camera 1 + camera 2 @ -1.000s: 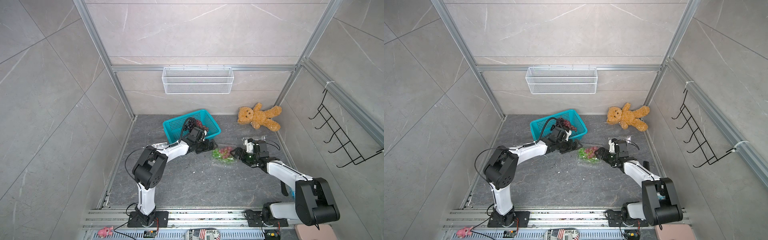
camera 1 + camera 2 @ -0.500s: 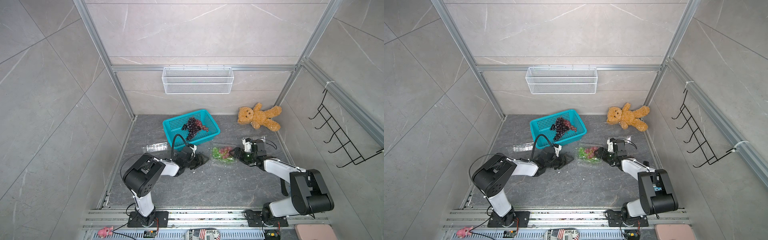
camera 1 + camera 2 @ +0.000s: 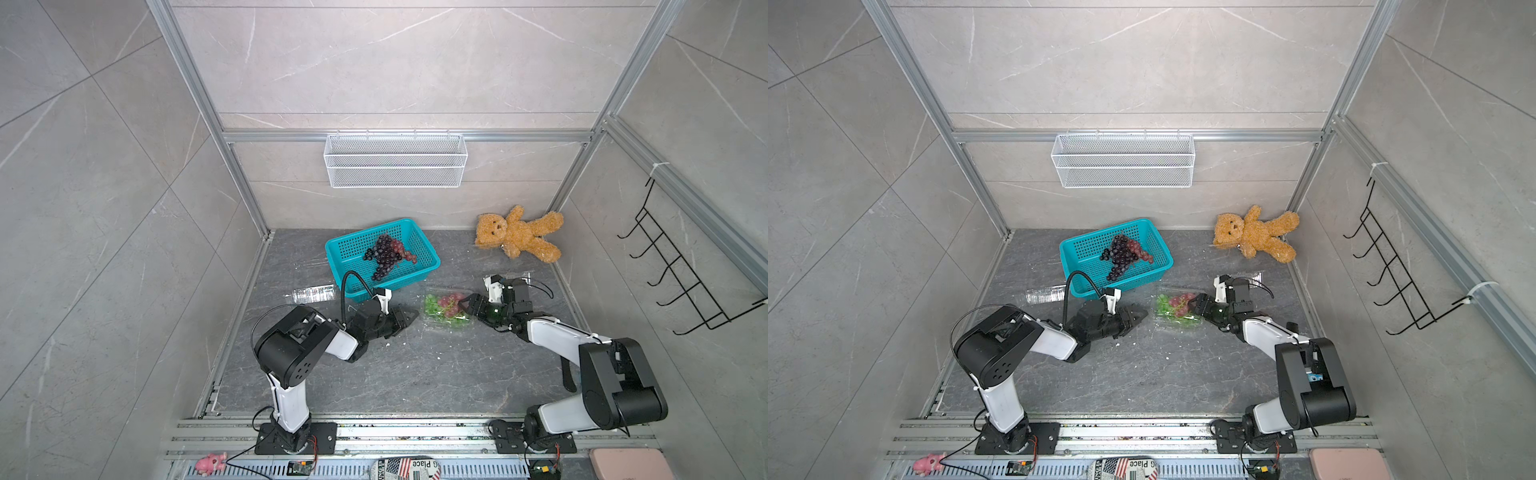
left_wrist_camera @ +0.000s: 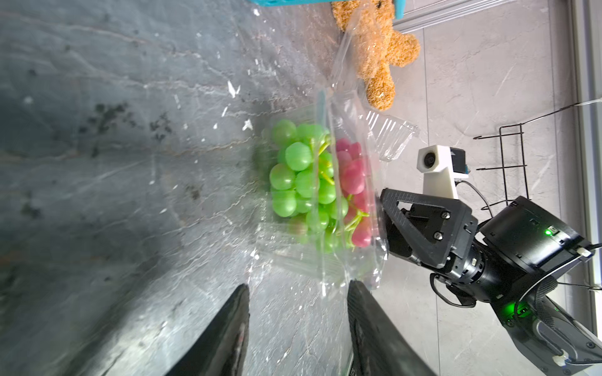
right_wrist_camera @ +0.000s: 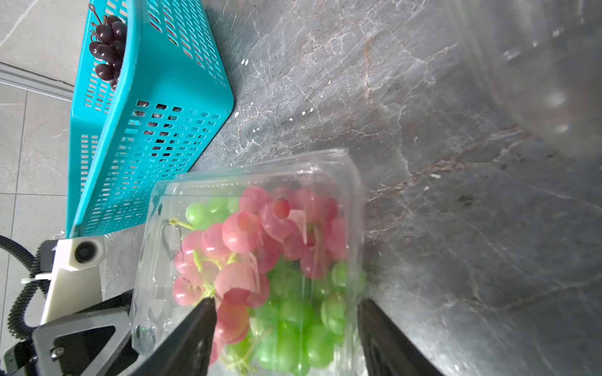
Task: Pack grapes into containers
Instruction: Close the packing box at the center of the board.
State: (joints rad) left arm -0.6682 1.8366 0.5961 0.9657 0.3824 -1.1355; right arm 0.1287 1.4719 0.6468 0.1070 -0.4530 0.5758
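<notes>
Nearest us, the left gripper (image 3: 411, 318) lies low over the table, fingers apart and empty. Just beyond it, mid-table, the clear container (image 3: 448, 326) is hard to trace, its walls nearly vanishing. Inside, green grapes (image 4: 293, 182) and pink grapes (image 5: 241, 231) lie tangled. The right gripper (image 3: 464, 306) has its fingers apart at the container's right end; whether they pinch it we cannot tell. Dark grapes (image 3: 384, 255) lie in the basket (image 3: 399, 282) near the far edge.

Basket (image 3: 353, 249), teddy bear (image 3: 517, 237), perhaps pink toy (image 3: 211, 462)
</notes>
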